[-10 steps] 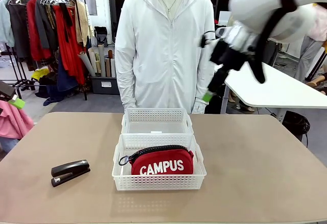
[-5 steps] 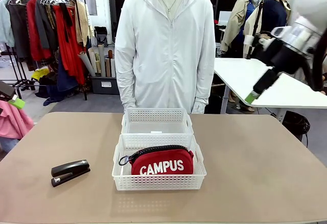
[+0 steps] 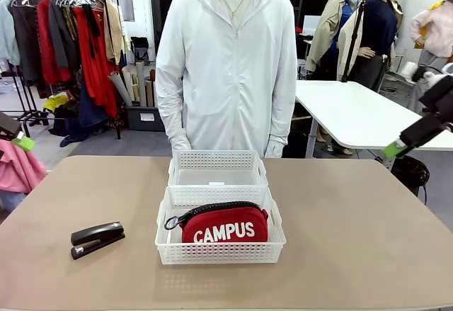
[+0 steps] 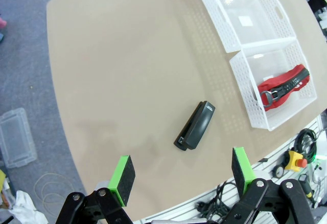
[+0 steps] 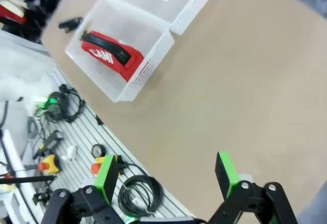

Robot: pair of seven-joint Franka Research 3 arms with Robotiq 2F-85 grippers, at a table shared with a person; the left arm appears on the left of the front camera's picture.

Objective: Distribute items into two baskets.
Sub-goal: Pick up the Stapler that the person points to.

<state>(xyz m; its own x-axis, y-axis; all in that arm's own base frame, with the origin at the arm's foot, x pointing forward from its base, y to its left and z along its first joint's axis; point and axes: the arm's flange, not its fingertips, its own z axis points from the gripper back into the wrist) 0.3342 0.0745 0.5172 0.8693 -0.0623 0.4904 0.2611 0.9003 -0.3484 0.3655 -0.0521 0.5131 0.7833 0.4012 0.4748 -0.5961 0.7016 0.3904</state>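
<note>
The red "CAMPUS" pouch (image 3: 225,226) lies in the near white basket (image 3: 219,256). The matching far basket (image 3: 216,159) directly behind it holds nothing. The black stapler (image 3: 98,239) rests on the table at the near left, outside both baskets. My right gripper (image 3: 398,146) hangs at the right edge, well clear of the baskets. Its wrist view shows it open (image 5: 166,175) and empty, high over the table, with the pouch (image 5: 110,53) far off. My left gripper (image 4: 181,175) is open and empty, high above the stapler (image 4: 195,126); its green pad (image 3: 23,142) shows at the left edge.
A person in a white jacket (image 3: 226,63) stands at the far edge behind the baskets, hands down by the sides. A second white table (image 3: 361,116) stands behind at the right. Cables and a stop button (image 5: 104,164) lie below the table's near edge.
My right arm has swung from above the far basket's right side out to the right edge. The pouch, stapler, baskets and left gripper have not moved.
</note>
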